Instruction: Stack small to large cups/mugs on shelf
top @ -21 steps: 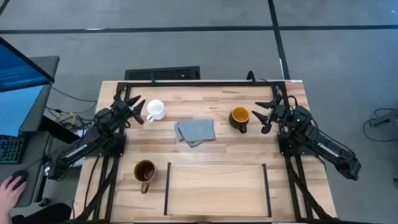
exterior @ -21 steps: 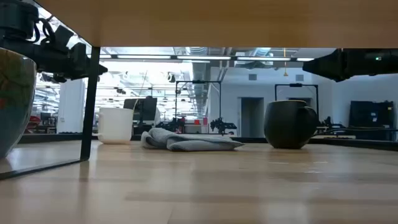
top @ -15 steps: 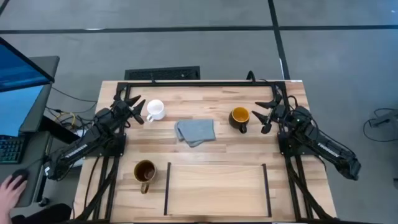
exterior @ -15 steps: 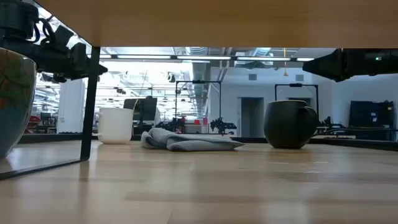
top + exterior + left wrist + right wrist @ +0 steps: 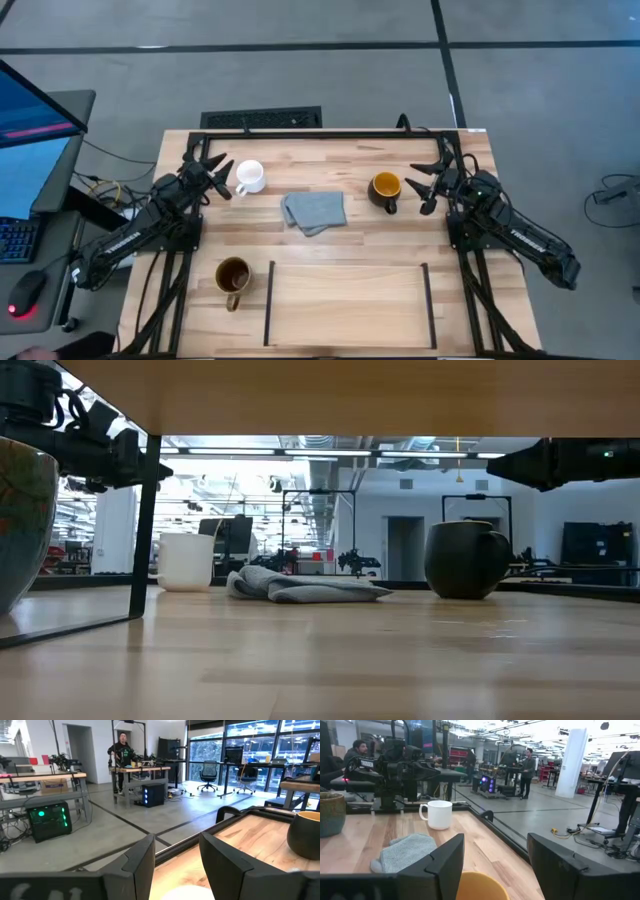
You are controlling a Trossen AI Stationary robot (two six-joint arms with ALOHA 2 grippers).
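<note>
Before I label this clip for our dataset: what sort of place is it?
Likely a robotics lab: more workbenches, a lit computer tower and office chairs stand on the open concrete floor behind the wooden table.

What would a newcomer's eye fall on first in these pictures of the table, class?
Two dark arms frame the table, the left gripper open beside the white mug and the right gripper open beside the dark mug. A grey cloth lies between the mugs, and the brownish-gold mug stands just outside the shelf.
</note>
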